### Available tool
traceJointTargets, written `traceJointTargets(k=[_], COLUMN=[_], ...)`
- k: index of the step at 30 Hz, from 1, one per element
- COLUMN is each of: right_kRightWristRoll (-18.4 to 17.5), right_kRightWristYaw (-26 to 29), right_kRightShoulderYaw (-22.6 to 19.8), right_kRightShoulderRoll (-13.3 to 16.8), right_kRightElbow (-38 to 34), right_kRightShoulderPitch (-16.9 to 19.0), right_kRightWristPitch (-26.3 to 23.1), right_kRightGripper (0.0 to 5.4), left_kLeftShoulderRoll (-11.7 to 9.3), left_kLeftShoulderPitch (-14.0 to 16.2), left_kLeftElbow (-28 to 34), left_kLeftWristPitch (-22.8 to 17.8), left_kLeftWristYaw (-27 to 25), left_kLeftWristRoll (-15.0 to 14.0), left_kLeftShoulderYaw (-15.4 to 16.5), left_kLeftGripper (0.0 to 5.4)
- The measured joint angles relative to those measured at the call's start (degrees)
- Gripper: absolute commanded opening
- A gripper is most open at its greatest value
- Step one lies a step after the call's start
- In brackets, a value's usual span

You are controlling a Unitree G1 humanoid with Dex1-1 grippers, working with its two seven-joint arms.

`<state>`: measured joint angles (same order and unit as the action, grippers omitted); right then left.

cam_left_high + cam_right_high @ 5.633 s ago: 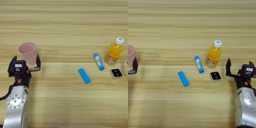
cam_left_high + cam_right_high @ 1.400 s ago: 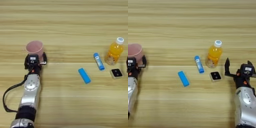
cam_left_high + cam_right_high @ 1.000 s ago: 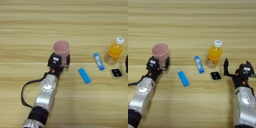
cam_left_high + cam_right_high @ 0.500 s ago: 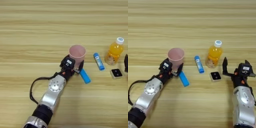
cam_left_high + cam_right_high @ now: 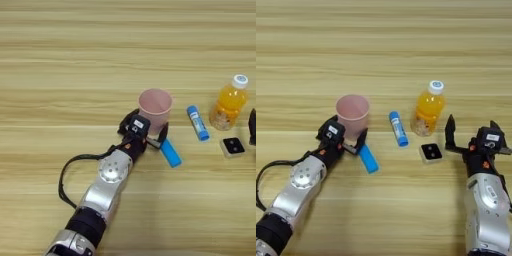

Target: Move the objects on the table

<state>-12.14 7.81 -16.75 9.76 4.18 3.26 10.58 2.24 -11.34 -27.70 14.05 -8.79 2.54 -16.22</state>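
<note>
Left pincer (image 5: 145, 131) opening around the pink plastic cup (image 5: 155, 105), blue flat bar (image 5: 170, 152) at its 4 o'clock; right pincer (image 5: 470, 134) released, parked.

The left gripper (image 5: 146, 129) reached in from the lower left and was releasing the pink plastic cup (image 5: 155, 107), which stood upright. Just beside it lay the blue flat bar (image 5: 170, 152), then the blue tube (image 5: 197, 122), the orange-juice bottle (image 5: 228, 102) and the small beige square (image 5: 232, 147) on the table (image 5: 60, 60).
</note>
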Motion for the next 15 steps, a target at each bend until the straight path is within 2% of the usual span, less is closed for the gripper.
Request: traceJointTargets(k=[10,15], right_kRightWristRoll=[0.0,0.01], right_kRightWristYaw=[0.0,-0.04], right_kRightShoulderYaw=[0.01,0.07], right_kRightShoulderRoll=[0.0,-0.01], right_kRightElbow=[-0.01,-0.02], right_kRightShoulderPitch=[0.06,0.18], right_kRightWristPitch=[-0.01,-0.02], right_kRightGripper=[5.4,5.4], left_kLeftShoulderRoll=[-0.01,-0.14], left_kLeftShoulderPitch=[0.03,1.07], left_kLeftElbow=[0.13,1.6], left_kLeftWristPitch=[-0.39,-0.8], left_kLeftWristYaw=[0.19,-0.32], left_kLeftWristRoll=[0.35,0.33], left_kLeftShoulderYaw=[-0.05,-0.09], left_kLeftGripper=[5.39,5.39])
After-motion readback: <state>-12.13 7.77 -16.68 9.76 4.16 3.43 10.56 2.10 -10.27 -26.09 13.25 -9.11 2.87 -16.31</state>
